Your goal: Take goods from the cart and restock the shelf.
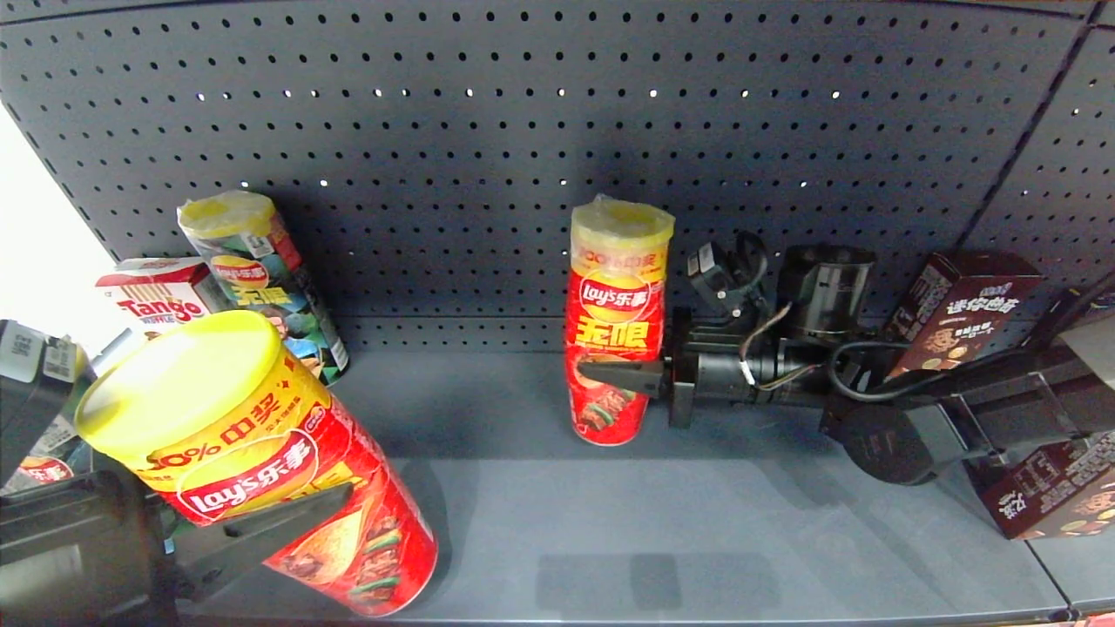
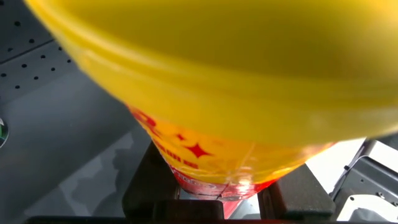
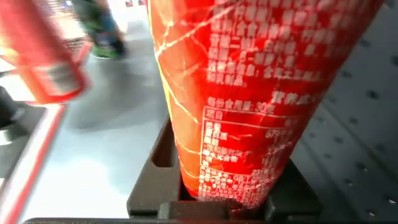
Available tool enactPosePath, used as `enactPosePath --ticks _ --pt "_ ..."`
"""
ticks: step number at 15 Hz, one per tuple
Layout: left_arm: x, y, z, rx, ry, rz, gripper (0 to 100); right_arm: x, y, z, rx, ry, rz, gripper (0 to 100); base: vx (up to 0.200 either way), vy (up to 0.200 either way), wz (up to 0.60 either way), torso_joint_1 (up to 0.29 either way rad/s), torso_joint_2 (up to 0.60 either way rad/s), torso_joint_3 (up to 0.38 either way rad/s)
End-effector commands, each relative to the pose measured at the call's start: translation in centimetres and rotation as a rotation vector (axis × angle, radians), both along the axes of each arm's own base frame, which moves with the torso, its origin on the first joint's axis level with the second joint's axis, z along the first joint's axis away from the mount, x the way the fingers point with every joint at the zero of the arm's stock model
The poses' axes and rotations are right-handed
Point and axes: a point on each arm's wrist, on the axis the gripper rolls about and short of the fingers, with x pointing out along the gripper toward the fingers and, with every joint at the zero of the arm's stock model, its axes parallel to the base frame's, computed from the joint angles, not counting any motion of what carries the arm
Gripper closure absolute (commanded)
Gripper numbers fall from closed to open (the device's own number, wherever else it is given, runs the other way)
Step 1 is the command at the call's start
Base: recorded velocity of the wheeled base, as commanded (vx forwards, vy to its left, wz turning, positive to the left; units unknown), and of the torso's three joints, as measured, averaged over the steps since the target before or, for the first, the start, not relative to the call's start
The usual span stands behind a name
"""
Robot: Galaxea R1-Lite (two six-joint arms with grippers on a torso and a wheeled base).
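Two red chip cans with yellow lids are in hand. My left gripper [image 1: 300,501] is shut on one chip can [image 1: 261,453], which is tilted over the shelf's front left; its lid [image 2: 236,56] looms close in the left wrist view, with the left gripper [image 2: 224,193] around the can's body. My right gripper [image 1: 614,376] comes in from the right and is shut on the second chip can [image 1: 617,322]. This one stands upright mid-shelf near the pegboard, its base at shelf level. The right wrist view shows its printed side [image 3: 249,106] between the right gripper's [image 3: 227,190] fingers.
A green-and-black chip can [image 1: 261,279] and a red-and-white wafer box [image 1: 157,300] stand at the back left. Brown boxes [image 1: 958,309] [image 1: 1054,488] stand at the right. The grey shelf [image 1: 697,522] has open floor in front of and between the cans. The pegboard [image 1: 557,131] closes the back.
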Motion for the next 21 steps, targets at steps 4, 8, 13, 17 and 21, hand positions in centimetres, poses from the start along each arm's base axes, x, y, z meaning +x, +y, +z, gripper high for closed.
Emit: enactPosePath --ticks 4,8,13,17,21 --pt "0.1 -0.1 0.2 -0.002 -0.006 -0.002 100 -6.8 -0.7 0.0 0.013 -0.021 0.029 100 0.000 0.000 0.00 0.000 0.00 0.000" --pt "0.1 -0.1 0.2 -0.002 -0.006 -0.004 100 -8.1 -1.6 -1.4 0.014 -0.025 0.032 100 0.000 0.000 0.00 0.000 0.00 0.000" --pt "0.1 -0.1 0.3 -0.002 -0.007 -0.002 100 -9.3 -1.8 -3.9 -0.012 0.003 0.048 100 0.000 0.000 0.00 0.000 0.00 0.000" --pt "0.1 -0.1 0.2 -0.003 -0.005 0.000 100 -9.2 -1.6 -4.5 -0.024 0.019 0.051 100 0.000 0.000 0.00 0.000 0.00 0.000" --pt "0.1 -0.1 0.2 -0.003 -0.005 0.001 100 -9.0 -1.2 -5.3 -0.033 0.023 0.056 100 0.000 0.000 0.00 0.000 0.00 0.000"
